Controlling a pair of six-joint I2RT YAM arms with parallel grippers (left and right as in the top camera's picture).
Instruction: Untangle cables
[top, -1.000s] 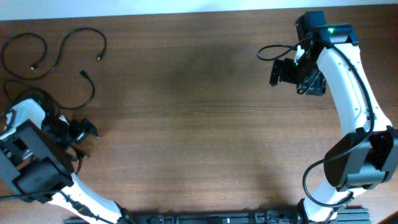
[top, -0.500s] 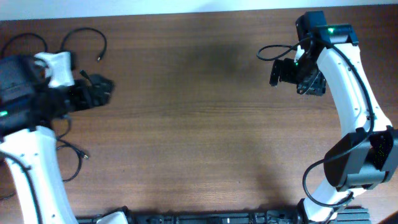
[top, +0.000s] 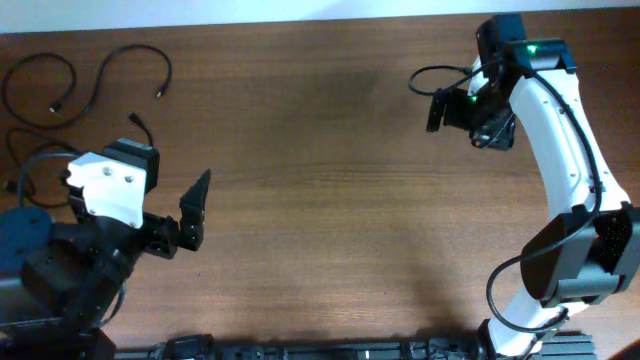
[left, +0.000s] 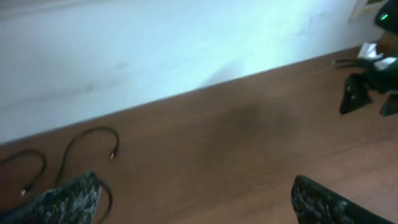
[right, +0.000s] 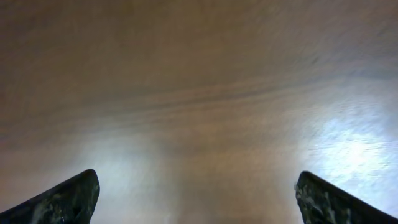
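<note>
Thin black cables lie loose at the table's far left corner: a loop (top: 40, 85), an arc (top: 125, 55) and a short piece (top: 140, 128) that runs under my left arm. The left wrist view shows the arc (left: 93, 137) and the loop (left: 28, 165) ahead on the left. My left gripper (top: 191, 212) is open and empty, raised over the table to the right of the cables; its fingertips frame bare wood (left: 196, 183). My right gripper (top: 440, 110) is open and empty at the far right, over bare wood (right: 196, 180).
The brown wooden table (top: 320, 200) ends at a white wall along the far edge (left: 155, 50). The right arm (left: 367, 87) shows at the far right in the left wrist view. Its own black lead (top: 430, 75) loops beside its wrist.
My left arm has swung from the cables at the far left corner down to the near left, gripper now pointing right and open. My right gripper has shifted slightly left.
</note>
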